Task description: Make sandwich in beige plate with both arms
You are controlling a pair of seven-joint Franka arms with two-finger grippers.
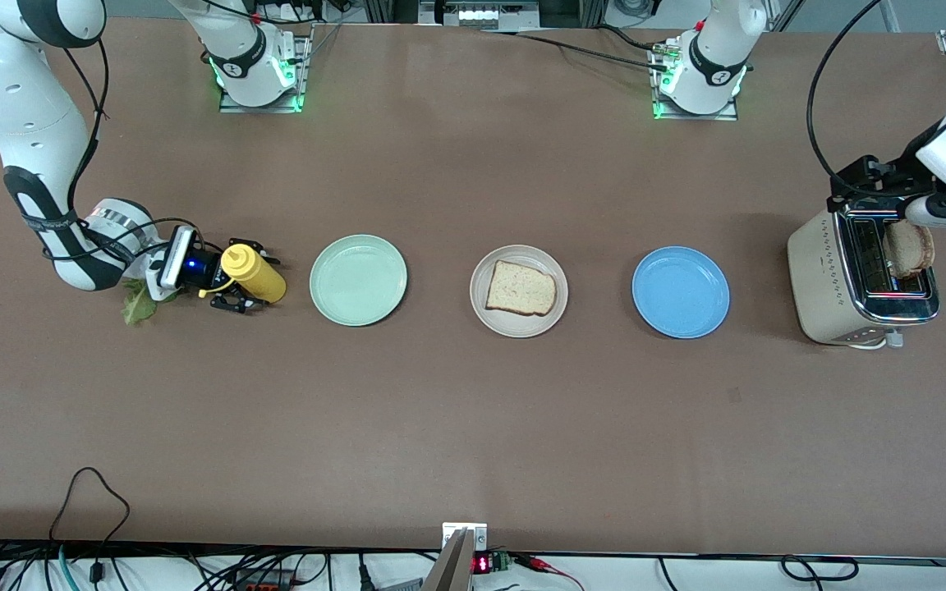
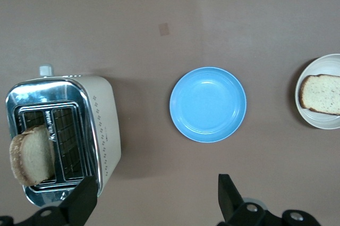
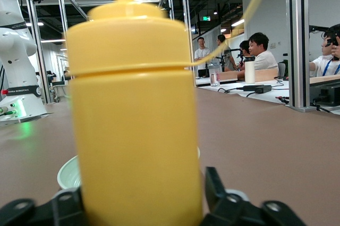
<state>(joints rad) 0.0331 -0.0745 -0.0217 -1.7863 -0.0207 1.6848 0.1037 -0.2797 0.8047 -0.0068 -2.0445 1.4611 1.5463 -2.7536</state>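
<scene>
The beige plate (image 1: 518, 327) (image 2: 313, 122) sits mid-table with one bread slice (image 1: 521, 288) (image 2: 321, 94) on it. A second slice (image 1: 910, 248) (image 2: 32, 151) stands in the toaster (image 1: 830, 279) (image 2: 103, 125) at the left arm's end. My left gripper (image 1: 875, 185) (image 2: 156, 197) hangs open over the table at the toaster's edge, holding nothing. A lettuce leaf (image 1: 138, 304) lies on the table under the right arm's wrist. My right gripper (image 1: 247, 275) (image 3: 141, 199) is low at the table, its fingers on either side of a yellow squeeze bottle (image 1: 255, 273) (image 3: 135, 114), with a thin gap at one finger.
A mint-green plate (image 1: 358, 280) (image 3: 66, 173) lies beside the bottle, between it and the beige plate. A blue plate (image 1: 681, 292) (image 2: 208, 104) lies between the beige plate and the toaster. Both hold nothing.
</scene>
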